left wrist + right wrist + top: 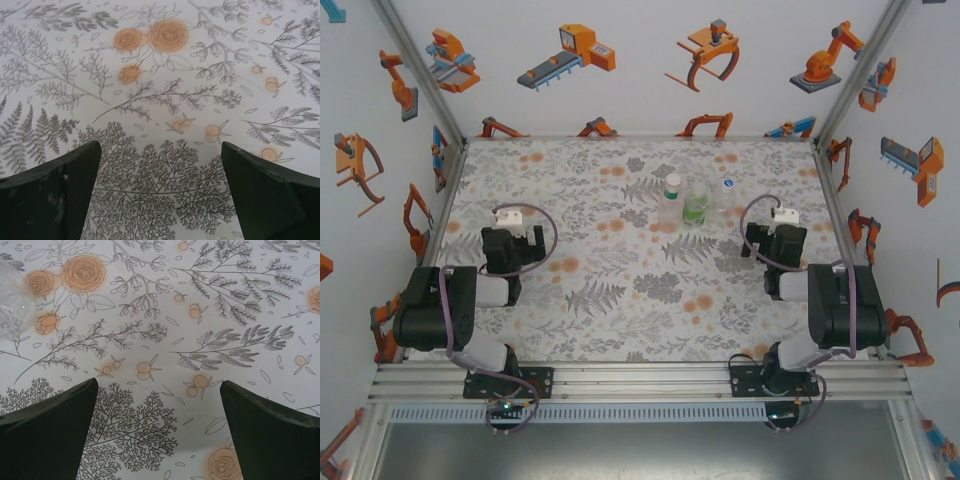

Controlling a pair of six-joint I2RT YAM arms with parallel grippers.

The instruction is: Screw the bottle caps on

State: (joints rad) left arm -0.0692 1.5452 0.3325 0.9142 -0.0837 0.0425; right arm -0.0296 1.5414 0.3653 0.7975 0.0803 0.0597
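Where walls (620,90) enclose, cloth (620,270) (floral) lies.

You had a white tablecloth printed with grey ferns and orange roses (620,290) spread beneath the left gripper (160,150) and right gripper (159,387); white walls patterned with orange robot drawings (640,95) rose beyond and beside them, silver aluminium rails (640,378) behind.

The bottles (672,203) stand clustered on the table (600,290), towards its far side, with a blue-and-white cap (728,184) on the one on the right.
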